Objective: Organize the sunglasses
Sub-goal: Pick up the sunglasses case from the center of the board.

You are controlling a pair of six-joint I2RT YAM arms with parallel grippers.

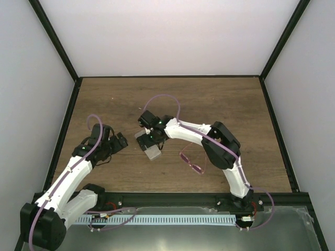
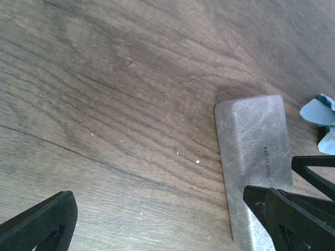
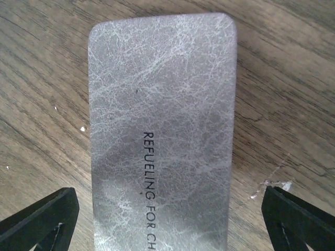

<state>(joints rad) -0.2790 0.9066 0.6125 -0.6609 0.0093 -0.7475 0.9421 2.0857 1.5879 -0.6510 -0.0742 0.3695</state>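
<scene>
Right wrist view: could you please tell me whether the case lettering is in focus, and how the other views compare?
Right wrist: the lettering on the grey case is crisp. Left wrist: it looks softer, with a shadow by its upper left corner, and the blue part of the right gripper is blurred. Top external: evenly lit, the sunglasses thin and faint.

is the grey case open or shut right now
Shut. The grey case lies flat on the table with its lettered outer face up and no inside showing; the sunglasses lie outside it.

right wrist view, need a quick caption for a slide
Open right gripper poised over the grey case, lettered "REFUELING FOR CH...", lying flat on the wooden table.
</scene>
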